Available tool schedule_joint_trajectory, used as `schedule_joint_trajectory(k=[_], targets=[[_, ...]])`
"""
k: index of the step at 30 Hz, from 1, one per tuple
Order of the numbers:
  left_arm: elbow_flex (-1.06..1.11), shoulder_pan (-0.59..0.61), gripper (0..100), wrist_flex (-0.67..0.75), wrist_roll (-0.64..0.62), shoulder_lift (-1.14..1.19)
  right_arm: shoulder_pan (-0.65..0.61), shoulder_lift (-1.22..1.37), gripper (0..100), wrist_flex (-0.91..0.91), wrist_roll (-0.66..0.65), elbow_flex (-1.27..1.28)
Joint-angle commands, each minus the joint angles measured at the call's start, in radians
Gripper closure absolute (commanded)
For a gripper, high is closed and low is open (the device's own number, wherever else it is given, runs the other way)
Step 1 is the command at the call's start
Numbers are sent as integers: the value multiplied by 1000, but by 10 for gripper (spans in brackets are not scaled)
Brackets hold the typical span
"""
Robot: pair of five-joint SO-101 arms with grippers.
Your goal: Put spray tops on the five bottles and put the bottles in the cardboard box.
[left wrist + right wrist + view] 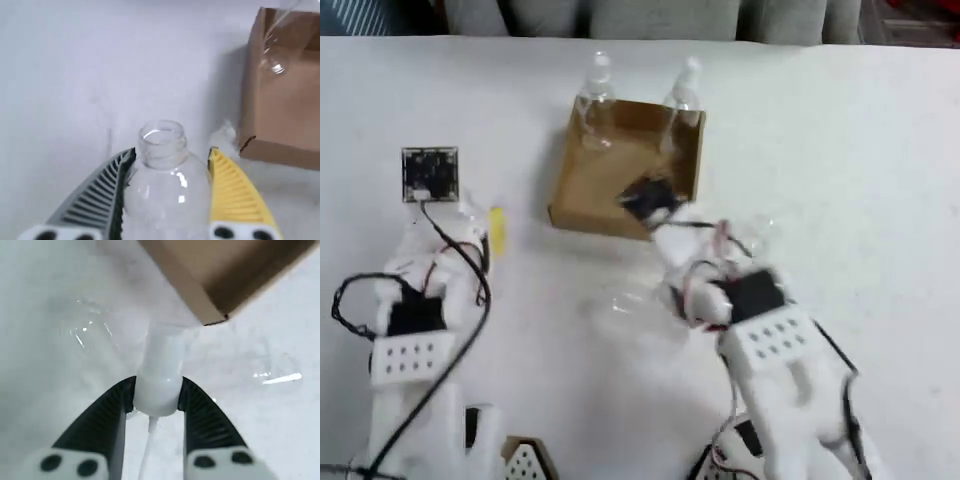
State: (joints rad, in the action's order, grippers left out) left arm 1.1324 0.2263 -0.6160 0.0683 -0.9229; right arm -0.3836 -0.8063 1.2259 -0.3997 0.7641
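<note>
the left jaws clamp a clear bottle (165, 200) just under its open neck, near the cardboard box (590, 190). the right jaws pinch a white spray top (160, 365) close to a box corner. the bottle looks light, thin and slippery, so gripping the shoulder seems best. the worktop (840, 150) offers open room.

Likely a home: grey couch (660, 15) behind table (820, 130).
</note>
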Motion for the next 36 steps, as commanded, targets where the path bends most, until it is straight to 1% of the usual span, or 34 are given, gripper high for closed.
schedule_joint_trajectory(k=[1,4,7,12,15,19,22,24,27,30,36], targets=[[23,-111,980,28,12,-220,58,-133,981,45,41,-44],[31,-197,980,29,9,-351,61,-214,981,44,64,-54],[35,-294,980,29,6,-461,62,-274,981,41,86,-115],[37,-386,980,29,6,-572,64,-302,981,-76,103,-250],[37,-424,980,29,6,-607,64,-298,982,-217,103,-292],[41,-487,980,21,6,-619,54,-295,982,-463,103,-296],[95,-541,980,29,9,-624,53,-294,982,-636,106,-296],[133,-564,980,29,11,-624,44,-302,983,-731,167,-296],[173,-572,980,29,12,-624,31,-325,983,-816,353,-298],[204,-572,980,29,12,-624,4,-351,983,-885,483,-296],[241,-572,980,29,6,-624,-182,-338,983,-909,508,-287]])
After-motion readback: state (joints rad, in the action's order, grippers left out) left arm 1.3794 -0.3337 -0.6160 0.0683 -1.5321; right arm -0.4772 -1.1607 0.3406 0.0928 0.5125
